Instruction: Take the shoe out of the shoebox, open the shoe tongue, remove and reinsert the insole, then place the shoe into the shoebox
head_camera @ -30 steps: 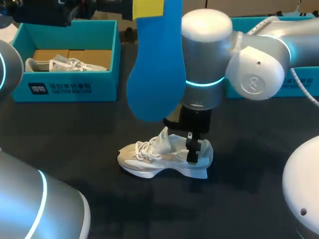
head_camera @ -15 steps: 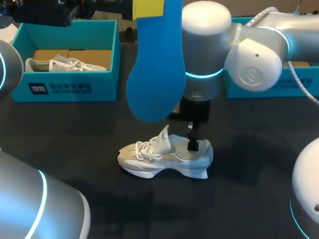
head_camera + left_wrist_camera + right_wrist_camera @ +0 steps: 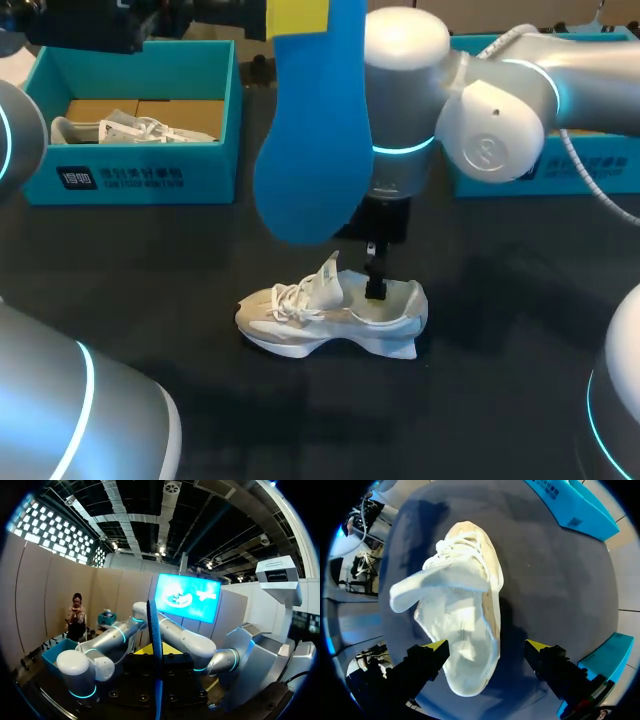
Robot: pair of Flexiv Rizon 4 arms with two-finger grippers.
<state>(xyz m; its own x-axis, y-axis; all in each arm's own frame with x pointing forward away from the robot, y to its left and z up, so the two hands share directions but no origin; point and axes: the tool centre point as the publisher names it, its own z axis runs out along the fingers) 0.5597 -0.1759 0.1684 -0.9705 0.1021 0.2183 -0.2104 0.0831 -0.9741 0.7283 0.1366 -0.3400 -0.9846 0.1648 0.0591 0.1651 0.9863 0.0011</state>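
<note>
Right wrist view: right pincer is spread wide and holds nothing, its yellow tips above and either side of the heel of the off-white laced fabric sneaker, whose tongue is lifted. Head view: sneaker stands mid black bench, toe to 9 o'clock. Left pincer clamps the blue foam insole, hanging at the sneaker's 12 o'clock. Teal cardboard shoebox lies at 10 o'clock. Open bench at 6 and 3 o'clock.
</note>
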